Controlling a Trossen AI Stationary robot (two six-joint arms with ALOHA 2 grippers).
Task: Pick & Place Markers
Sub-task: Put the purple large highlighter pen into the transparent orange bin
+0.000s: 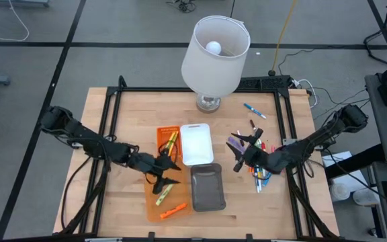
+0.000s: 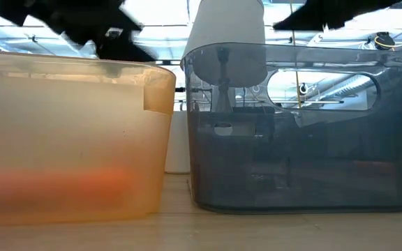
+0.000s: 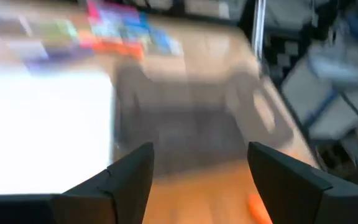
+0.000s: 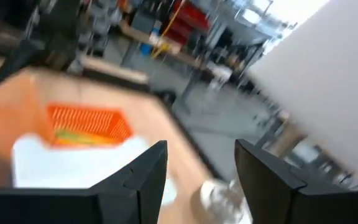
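Note:
A loose pile of coloured markers lies on the table's right half, and it shows blurred in the left wrist view. One blue marker lies apart near the far edge. In the orange tray lie a yellow-green marker and an orange one. My left gripper hovers open over the orange tray, with nothing between its fingers. My right gripper is open and empty too, just left of the pile, pointing toward the trays.
A white tray and a grey tray sit between the orange tray and the pile. A table lamp stands at the far edge. The low view is filled by the orange tray wall and the grey tray wall.

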